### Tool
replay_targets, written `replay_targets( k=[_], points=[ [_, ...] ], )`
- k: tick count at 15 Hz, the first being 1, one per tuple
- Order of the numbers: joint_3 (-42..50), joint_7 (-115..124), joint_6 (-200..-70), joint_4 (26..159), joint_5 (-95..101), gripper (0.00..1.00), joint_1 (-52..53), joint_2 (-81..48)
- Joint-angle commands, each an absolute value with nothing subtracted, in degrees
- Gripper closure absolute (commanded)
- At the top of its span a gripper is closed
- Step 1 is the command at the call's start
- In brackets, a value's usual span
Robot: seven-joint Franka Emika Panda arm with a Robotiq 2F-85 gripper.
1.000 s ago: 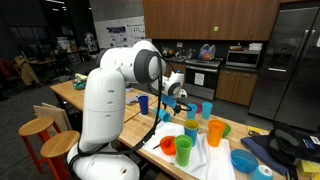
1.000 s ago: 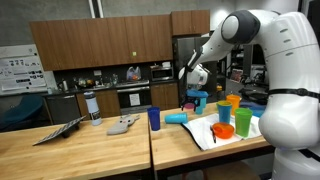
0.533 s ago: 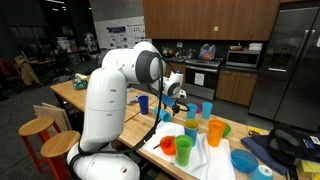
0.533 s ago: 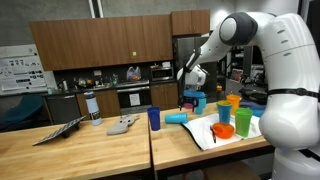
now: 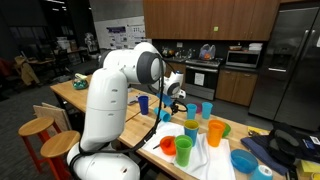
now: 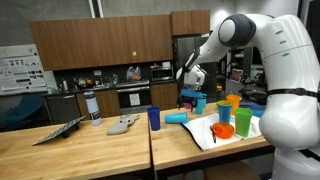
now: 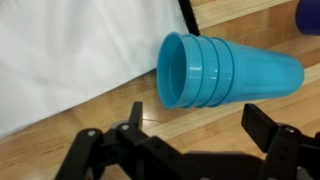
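Light-blue stacked cups (image 7: 225, 70) lie on their side on the wooden worktop (image 7: 110, 112), mouth facing left, just beside the edge of a white cloth (image 7: 80, 50). The tool (image 7: 176, 132) hovers directly above them, its jaws spread wide and holding nothing. In an exterior view, a dark blue cup (image 6: 154, 118) stands upright to their left.

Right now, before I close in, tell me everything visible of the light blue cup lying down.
The light blue cup looks like smooth plastic: several cups nested, stepped rims at the mouth. It lies on its side on the wooden table, mouth empty, rim at the edge of the white sheet. The open gripper hangs above, not touching it.
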State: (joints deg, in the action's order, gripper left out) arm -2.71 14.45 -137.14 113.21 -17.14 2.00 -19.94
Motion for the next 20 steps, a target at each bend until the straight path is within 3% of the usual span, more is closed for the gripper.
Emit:
replay_targets(
  k=[1,10,11,12,14,18,20],
  points=[
    [-2.9,16.8,-137.3,113.0,-18.1,0.00,2.8,-20.1],
    [-3.0,20.3,-131.9,112.2,-17.4,0.00,4.3,-22.0],
    [-3.1,20.4,-131.5,111.8,-17.4,0.05,4.3,-22.2],
    [-3.0,19.9,-130.7,111.1,-17.4,0.27,4.0,-22.4],
    [-3.2,20.2,-129.8,110.0,-17.7,0.30,4.1,-22.7],
    [-3.2,19.6,-128.1,107.1,-17.6,0.58,4.0,-23.5],
    [-3.0,19.8,-128.2,105.9,-17.2,0.66,4.2,-23.9]
  ],
)
